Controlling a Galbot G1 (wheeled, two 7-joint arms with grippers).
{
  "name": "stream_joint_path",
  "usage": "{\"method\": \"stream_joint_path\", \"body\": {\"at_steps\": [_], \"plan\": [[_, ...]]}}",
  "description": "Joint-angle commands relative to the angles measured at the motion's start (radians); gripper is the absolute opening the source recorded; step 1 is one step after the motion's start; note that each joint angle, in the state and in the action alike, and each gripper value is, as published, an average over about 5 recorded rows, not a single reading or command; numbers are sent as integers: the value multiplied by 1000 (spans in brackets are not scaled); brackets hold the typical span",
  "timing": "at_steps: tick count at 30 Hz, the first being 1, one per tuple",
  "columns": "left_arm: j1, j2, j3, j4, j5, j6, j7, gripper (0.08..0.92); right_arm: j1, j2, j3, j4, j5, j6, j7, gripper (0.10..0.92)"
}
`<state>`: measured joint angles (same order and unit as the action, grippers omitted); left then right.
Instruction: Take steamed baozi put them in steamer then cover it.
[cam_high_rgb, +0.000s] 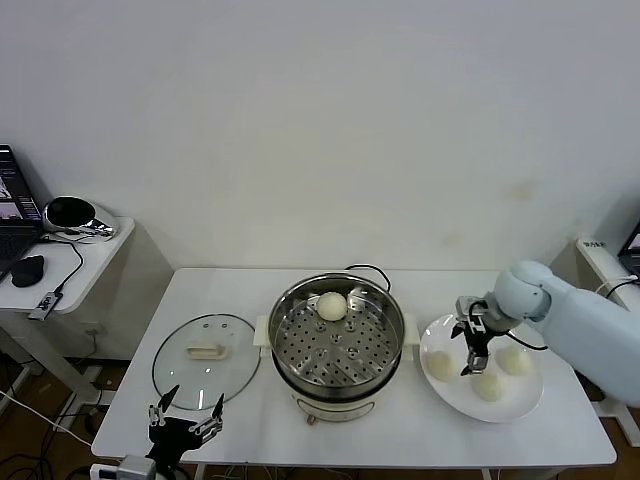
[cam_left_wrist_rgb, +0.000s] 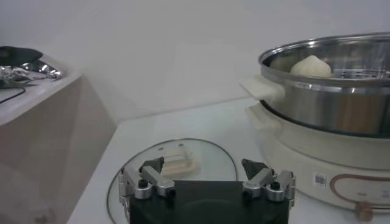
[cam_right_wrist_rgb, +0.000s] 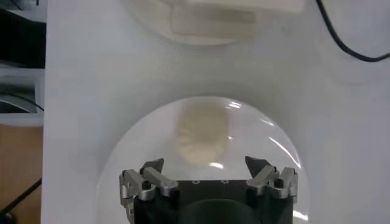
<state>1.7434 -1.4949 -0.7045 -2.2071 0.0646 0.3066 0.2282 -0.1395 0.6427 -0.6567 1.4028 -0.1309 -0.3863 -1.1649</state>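
Observation:
The steamer (cam_high_rgb: 335, 345) stands mid-table, uncovered, with one baozi (cam_high_rgb: 331, 306) on its perforated tray. Three more baozi (cam_high_rgb: 439, 365) (cam_high_rgb: 488, 385) (cam_high_rgb: 515, 360) lie on a white plate (cam_high_rgb: 458, 402) at the right. My right gripper (cam_high_rgb: 470, 355) hangs open and empty just above the plate, over the leftmost bun; in the right wrist view that baozi (cam_right_wrist_rgb: 202, 135) lies just ahead of the open gripper (cam_right_wrist_rgb: 205, 167). The glass cover (cam_high_rgb: 205, 350) lies flat left of the steamer. My left gripper (cam_high_rgb: 185, 412) is open and empty, well above the table's front left, at the cover's near edge (cam_left_wrist_rgb: 177, 164).
A black cord (cam_high_rgb: 372, 272) runs behind the steamer. A side table (cam_high_rgb: 60, 260) with a laptop, a mouse and cables stands to the left. Bare tabletop lies in front of the steamer and between it and the plate.

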Motion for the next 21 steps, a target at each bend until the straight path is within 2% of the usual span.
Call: {"method": "stream_joint_path", "body": {"at_steps": [1,21], "plan": [[0,0,2,1,2,1,1,823,-40,32,20,-34,-13,6,17,823],[-5,1,6,19,3,1,5,823,-54,76,22,-86,-42,33,45,822]]}}
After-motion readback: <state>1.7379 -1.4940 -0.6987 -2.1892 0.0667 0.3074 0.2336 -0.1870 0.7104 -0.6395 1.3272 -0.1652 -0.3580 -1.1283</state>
